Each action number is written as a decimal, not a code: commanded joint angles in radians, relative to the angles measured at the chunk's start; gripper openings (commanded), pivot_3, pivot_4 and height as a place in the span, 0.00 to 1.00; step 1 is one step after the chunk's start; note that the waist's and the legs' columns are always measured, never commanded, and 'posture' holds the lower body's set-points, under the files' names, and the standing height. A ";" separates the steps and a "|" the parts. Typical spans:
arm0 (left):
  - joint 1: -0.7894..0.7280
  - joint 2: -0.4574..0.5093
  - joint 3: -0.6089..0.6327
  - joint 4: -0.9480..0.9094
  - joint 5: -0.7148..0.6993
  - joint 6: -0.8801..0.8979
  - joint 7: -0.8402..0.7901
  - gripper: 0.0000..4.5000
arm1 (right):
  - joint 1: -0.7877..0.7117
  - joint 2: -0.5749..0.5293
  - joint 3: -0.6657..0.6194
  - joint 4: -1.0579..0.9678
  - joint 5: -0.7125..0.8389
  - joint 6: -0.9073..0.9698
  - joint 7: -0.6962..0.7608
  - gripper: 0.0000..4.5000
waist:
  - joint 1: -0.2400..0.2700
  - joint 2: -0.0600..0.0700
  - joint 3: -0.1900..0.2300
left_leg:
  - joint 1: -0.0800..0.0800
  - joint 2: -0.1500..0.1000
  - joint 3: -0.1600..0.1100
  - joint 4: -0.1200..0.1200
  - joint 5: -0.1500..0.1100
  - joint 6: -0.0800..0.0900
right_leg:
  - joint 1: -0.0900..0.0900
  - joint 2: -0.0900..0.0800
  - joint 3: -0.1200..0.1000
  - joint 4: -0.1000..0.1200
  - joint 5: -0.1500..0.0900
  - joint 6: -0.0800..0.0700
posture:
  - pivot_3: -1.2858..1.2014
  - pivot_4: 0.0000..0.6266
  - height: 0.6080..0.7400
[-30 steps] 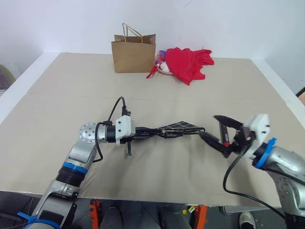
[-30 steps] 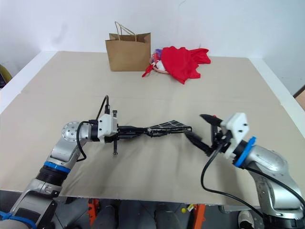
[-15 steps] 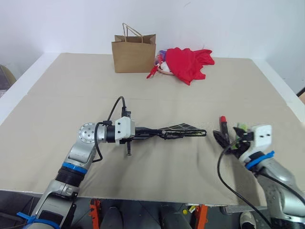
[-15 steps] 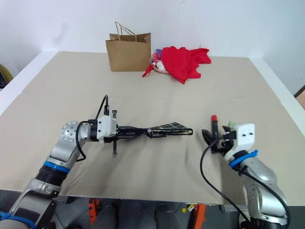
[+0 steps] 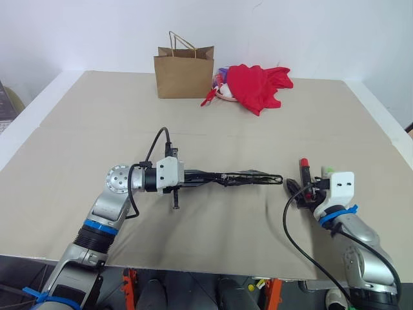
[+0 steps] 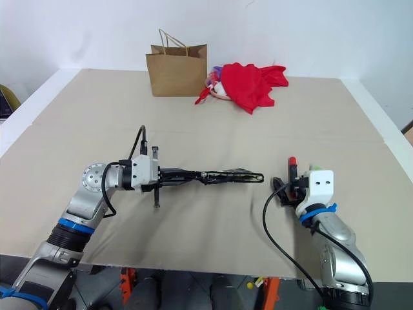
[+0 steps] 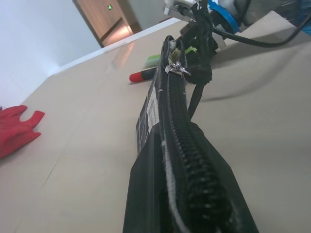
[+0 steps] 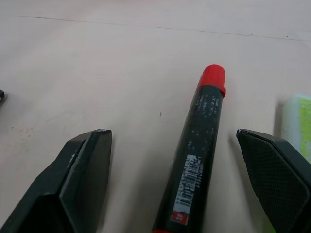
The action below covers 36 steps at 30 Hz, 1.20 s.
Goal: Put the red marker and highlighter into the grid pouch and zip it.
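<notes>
My left gripper point(image 5: 216, 177) is shut on one end of the grid pouch point(image 5: 255, 176), holding it level and edge-on above the table, zipper point(image 7: 175, 145) facing its wrist camera. The red marker point(image 8: 199, 145) lies on the table at the right, red cap pointing away from me. My right gripper point(image 8: 170, 132) is down at the table and open, one finger on each side of the marker with a gap on both sides. The light-green highlighter point(image 5: 328, 171) lies just right of the marker, outside the right finger point(image 8: 277, 179).
A brown paper bag point(image 5: 184, 72) stands at the far edge of the table, with a red cloth heap point(image 5: 258, 84) to its right. A black cable loops below my right wrist point(image 5: 290, 219). The table's near edge runs beneath both arms.
My right gripper has dropped from beside the pouch's free end to the table and now straddles the marker. The left gripper still holds the pouch in the same place.
</notes>
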 commanded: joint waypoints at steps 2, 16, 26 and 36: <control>-0.001 0.011 0.014 -0.051 -0.009 0.008 0.016 0.00 | 0.015 0.015 0.012 -0.002 -0.013 0.033 -0.028 0.53 | 0.000 0.000 0.000 | 0.000 0.000 0.000 0.000 0.000 0.000 | 0.001 0.000 0.000 0.000 0.000 0.000 | 0.52 0.24 1.00; 0.001 0.012 0.015 -0.066 -0.016 0.026 0.027 0.00 | -0.064 -0.042 0.027 -0.055 0.014 0.007 0.055 0.14 | -0.001 0.001 0.001 | 0.003 -0.002 -0.003 0.002 0.001 0.000 | 0.006 0.000 0.000 0.000 -0.001 0.003 | 0.52 0.24 1.00; -0.015 0.009 0.012 -0.053 -0.028 0.025 0.002 0.00 | -0.163 -0.390 -0.014 -0.167 0.251 -0.013 0.589 0.14 | -0.002 0.009 0.007 | 0.002 -0.002 -0.003 0.000 0.000 0.002 | 0.006 0.000 -0.001 -0.001 -0.004 0.003 | 0.52 0.24 1.00; 0.000 0.005 0.010 -0.068 -0.035 0.030 -0.010 0.00 | -0.051 -0.615 -0.012 -0.258 0.360 0.052 0.881 0.14 | 0.001 0.009 0.008 | 0.000 -0.002 -0.003 0.002 -0.001 0.004 | 0.007 -0.001 -0.003 -0.002 -0.007 0.003 | 0.52 0.24 1.00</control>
